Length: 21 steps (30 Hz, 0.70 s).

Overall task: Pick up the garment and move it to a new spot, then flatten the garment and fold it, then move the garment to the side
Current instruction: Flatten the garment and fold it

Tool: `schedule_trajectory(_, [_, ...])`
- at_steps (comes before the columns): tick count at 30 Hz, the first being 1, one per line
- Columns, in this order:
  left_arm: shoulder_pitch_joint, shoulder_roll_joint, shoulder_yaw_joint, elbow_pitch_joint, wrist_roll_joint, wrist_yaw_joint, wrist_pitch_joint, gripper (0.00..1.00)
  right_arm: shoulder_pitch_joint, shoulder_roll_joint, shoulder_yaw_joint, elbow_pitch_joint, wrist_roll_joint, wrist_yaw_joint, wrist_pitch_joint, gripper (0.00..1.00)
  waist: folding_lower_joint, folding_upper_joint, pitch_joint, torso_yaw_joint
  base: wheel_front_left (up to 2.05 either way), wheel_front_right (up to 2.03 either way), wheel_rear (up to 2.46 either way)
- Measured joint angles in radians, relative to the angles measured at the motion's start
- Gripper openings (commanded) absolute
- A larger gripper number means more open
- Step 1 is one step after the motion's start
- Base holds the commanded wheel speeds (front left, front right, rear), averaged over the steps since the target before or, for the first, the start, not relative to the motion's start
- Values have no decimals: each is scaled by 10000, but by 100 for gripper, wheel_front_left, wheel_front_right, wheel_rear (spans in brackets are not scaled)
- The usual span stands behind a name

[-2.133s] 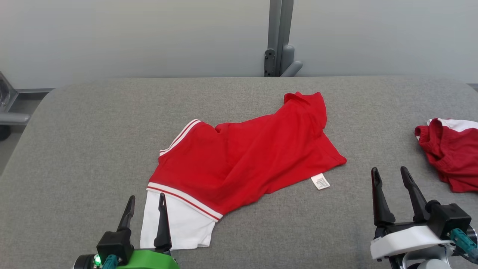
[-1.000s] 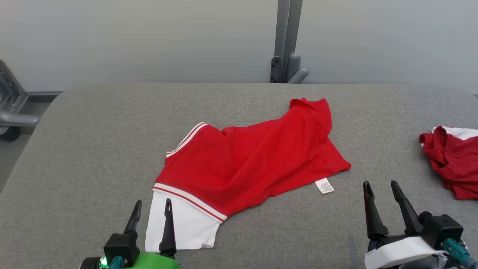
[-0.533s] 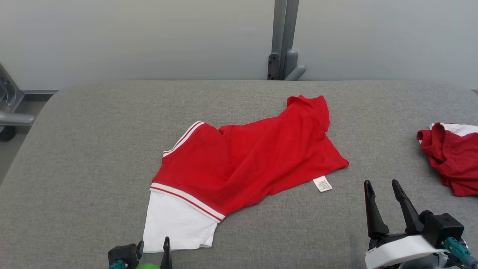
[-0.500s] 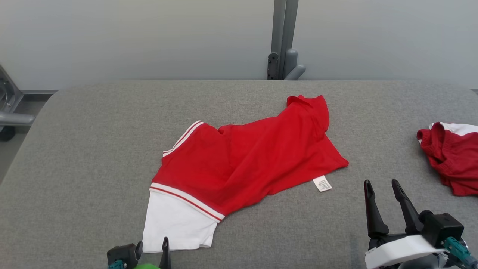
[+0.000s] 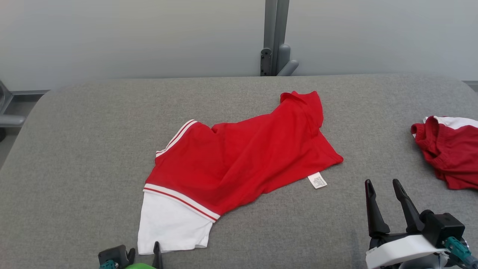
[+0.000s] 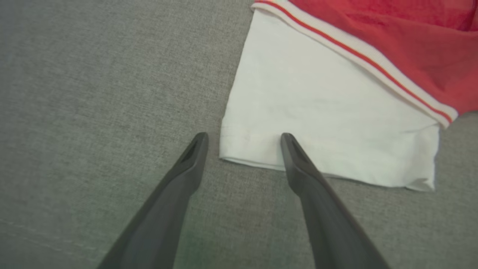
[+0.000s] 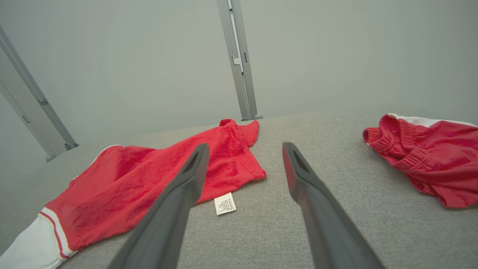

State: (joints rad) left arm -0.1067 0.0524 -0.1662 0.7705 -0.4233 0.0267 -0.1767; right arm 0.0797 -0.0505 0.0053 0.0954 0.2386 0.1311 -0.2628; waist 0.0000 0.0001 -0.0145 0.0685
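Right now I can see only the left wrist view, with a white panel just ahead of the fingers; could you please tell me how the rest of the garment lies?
Observer: The garment runs diagonally from that white panel toward the far right, its red body wrinkled.
Operator: Thank you. Where is the right hand?
Observer: The right hand is open over bare table, right of a white label at the garment's near edge.
Operator: Is anything else nearby?
Observer: A second red garment lies bunched at the table's right edge, apart from yours.
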Motion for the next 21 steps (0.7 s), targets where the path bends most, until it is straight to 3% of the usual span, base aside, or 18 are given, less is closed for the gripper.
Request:
schedule_trajectory(2, [-135, -6, 4, 190, -94, -61, -111, 100, 0, 2, -23, 4, 0, 0, 0, 100, 0, 0, 24, 12, 0, 0, 0])
schedule_trajectory(3, [-207, -8, 6, 284, -155, -92, -167, 89, 0, 2, -36, 4, 2, 0, 2, 100, 0, 0, 36, 21, 0, 0, 0])
schedule_trajectory(4, [-282, -6, -40, 416, -163, -107, -184, 49, -2, 0, -36, 6, 0, 0, 0, 100, 0, 0, 47, 30, 0, 0, 0])
schedule_trajectory(6, [-422, -4, -169, 594, -167, -205, -207, 0, -14, 2, -33, 10, 0, 0, 0, 100, 0, 0, 67, 46, 0, 0, 0])
schedule_trajectory(11, [-591, -13, -487, 671, -378, -414, -508, 0, -241, 6, -230, 546, 326, 0, 2, 100, 0, 0, 144, 97, 0, 0, 0])
schedule_trajectory(21, [-598, -29, -385, -1848, -757, -134, -844, 0, -2244, 8, -1482, 3103, -541, -2, 798, 100, 0, 0, 545, 422, 0, 0, 0])
